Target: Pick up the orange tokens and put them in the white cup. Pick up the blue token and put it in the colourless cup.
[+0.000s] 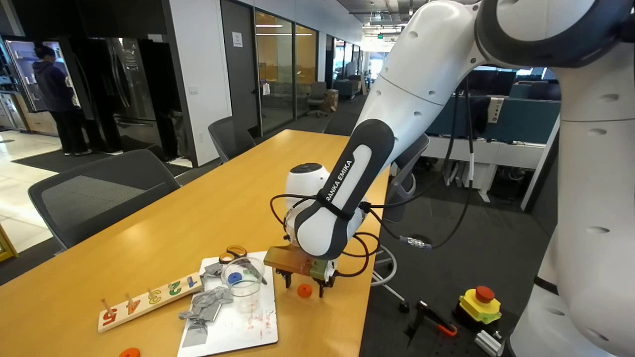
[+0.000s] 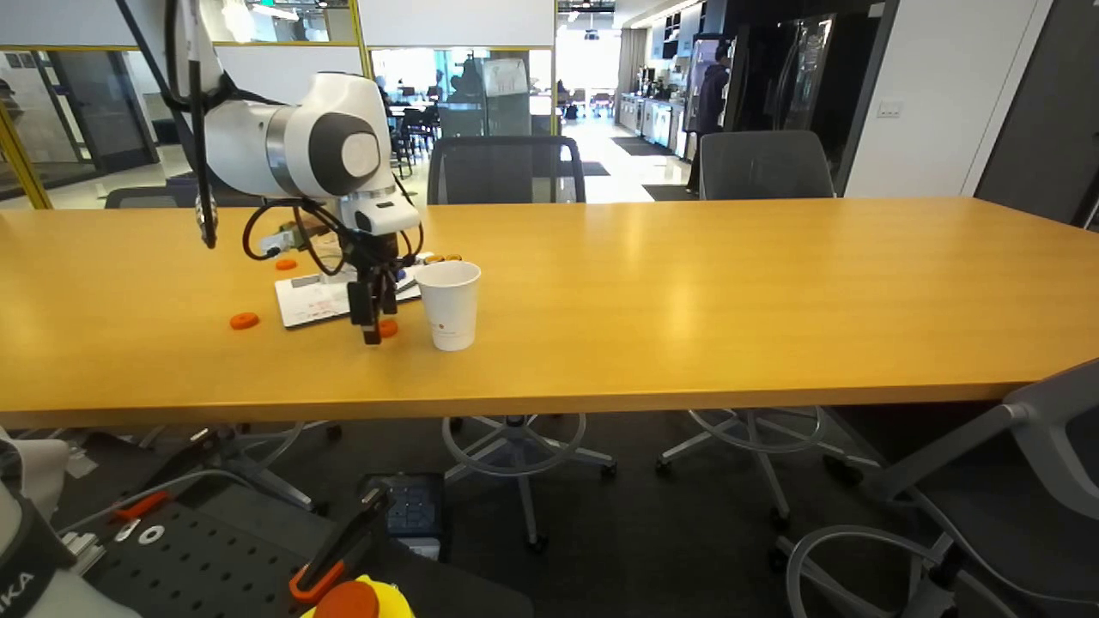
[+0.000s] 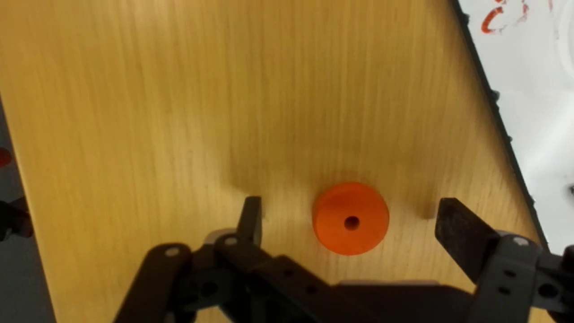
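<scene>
A Franka arm (image 2: 249, 150) holds its gripper (image 2: 381, 323) low over a wooden table (image 2: 730, 326), one finger (image 2: 362, 305) partly hiding an orange token (image 2: 389, 329) close to an upright white disposable cup (image 2: 450, 307); two more tokens (image 2: 245, 321) (image 2: 286, 264) lie near a whiteboard (image 2: 316, 300) as a person (image 2: 711, 99) stands in the background.

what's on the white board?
The white board bears a clear cup, crumpled grey pieces and red marks; scissors overlap its edge. A blue token shows through the clear cup: inside or behind, can't tell. Under the grey pieces: covered.
</scene>
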